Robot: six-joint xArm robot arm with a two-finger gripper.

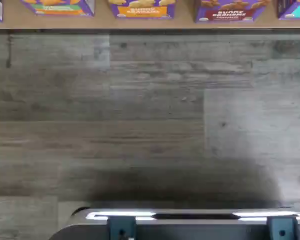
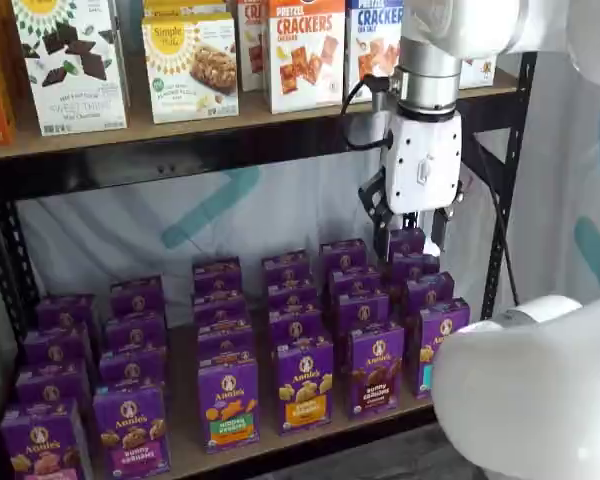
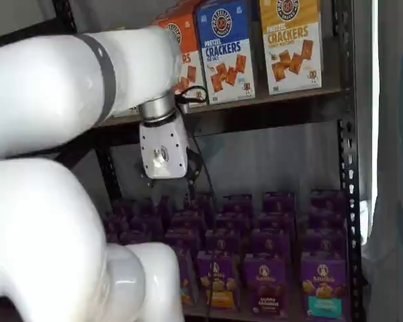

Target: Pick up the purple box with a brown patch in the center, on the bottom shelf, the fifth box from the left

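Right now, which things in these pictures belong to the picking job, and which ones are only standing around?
Belongs to the job:
- purple box with the brown patch
- bottom shelf
- claw, open, holding nothing

Only standing around:
- orange-banded carton
- green-banded carton
- cracker boxes on the higher shelf

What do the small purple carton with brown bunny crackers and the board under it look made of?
The small purple carton with brown bunny crackers: printed paperboard by its crisp folded edges, finish unclear. The tan bottom shelf board: matt, probably wood or fibreboard.
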